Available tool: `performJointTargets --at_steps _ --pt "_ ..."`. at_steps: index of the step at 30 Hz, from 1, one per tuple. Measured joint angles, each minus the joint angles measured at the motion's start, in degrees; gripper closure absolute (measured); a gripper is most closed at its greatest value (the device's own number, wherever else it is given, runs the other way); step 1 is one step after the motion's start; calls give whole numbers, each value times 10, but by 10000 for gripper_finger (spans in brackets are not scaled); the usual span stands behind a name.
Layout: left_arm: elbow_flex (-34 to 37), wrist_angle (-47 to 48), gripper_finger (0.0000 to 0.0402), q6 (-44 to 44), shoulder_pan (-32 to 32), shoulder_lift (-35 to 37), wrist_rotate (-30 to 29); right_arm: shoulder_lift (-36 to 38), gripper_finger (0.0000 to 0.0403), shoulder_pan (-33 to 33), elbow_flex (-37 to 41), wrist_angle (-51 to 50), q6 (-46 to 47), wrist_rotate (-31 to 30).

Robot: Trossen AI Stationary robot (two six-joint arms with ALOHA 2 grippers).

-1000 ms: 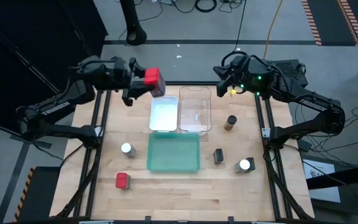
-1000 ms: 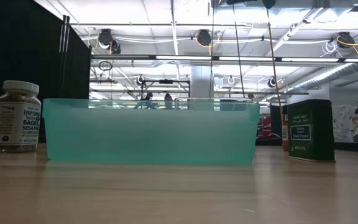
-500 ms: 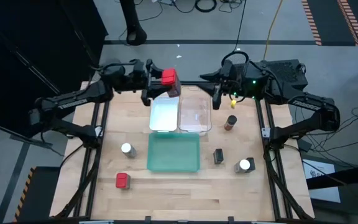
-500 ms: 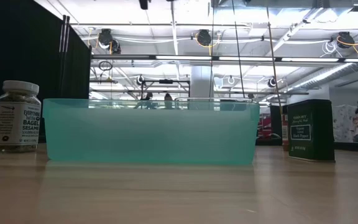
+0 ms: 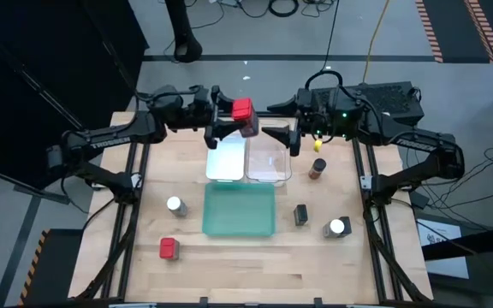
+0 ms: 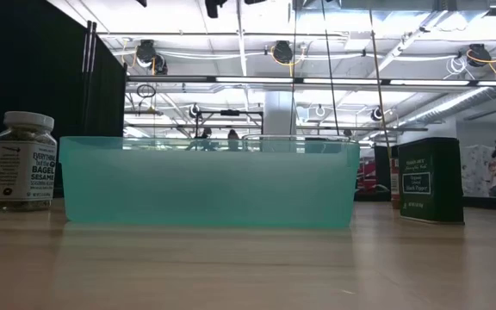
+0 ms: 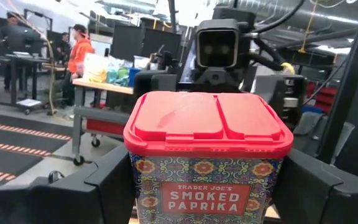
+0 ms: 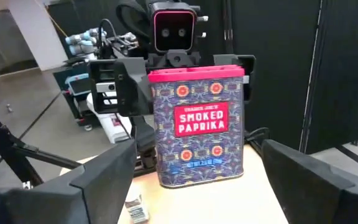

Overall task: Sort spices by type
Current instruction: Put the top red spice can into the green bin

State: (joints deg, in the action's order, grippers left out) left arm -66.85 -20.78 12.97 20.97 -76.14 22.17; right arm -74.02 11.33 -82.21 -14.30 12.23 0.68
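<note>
Holding the red-lidded smoked paprika tin [image 5: 243, 115] upright in my left gripper [image 5: 232, 120], fingers clamped on its sides, I've got it hanging over the back end of the seam between the white tray and the clear plastic tray [image 5: 269, 162]. My right gripper [image 5: 285, 137] faces it across that tray, fingers spread wide and empty, level with the tin. Looks like a handover: the tin sits straight ahead of the right fingers, long axis vertical.

- A white tray [image 5: 225, 159] and a clear tray [image 5: 269, 154] sit side by side on the wooden table [image 5: 229, 257].
- A green tray [image 5: 239, 210] lies just in front of them.
- A person in orange [image 7: 77, 53] stands in the room behind.
</note>
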Motion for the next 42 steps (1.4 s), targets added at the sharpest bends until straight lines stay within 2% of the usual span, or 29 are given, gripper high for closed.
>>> performJointTargets --at_steps 11,19,24,27,34,42 --pt "0 -15 112 1 -2 0 -1 -20 76 -1 0 19 -9 11" --pt "0 -10 112 1 -5 0 -2 -16 77 -1 0 38 -56 8" --pt "0 -9 112 1 -5 0 -1 -16 75 0 0 35 -40 -10" --pt "0 -7 112 1 -5 0 -1 -16 63 0 0 30 -38 -9" --pt "0 -5 112 0 -5 0 1 -16 7 0 0 14 -47 -7" --pt "0 -6 112 -3 -7 0 1 -17 24 -5 0 13 -69 -8"
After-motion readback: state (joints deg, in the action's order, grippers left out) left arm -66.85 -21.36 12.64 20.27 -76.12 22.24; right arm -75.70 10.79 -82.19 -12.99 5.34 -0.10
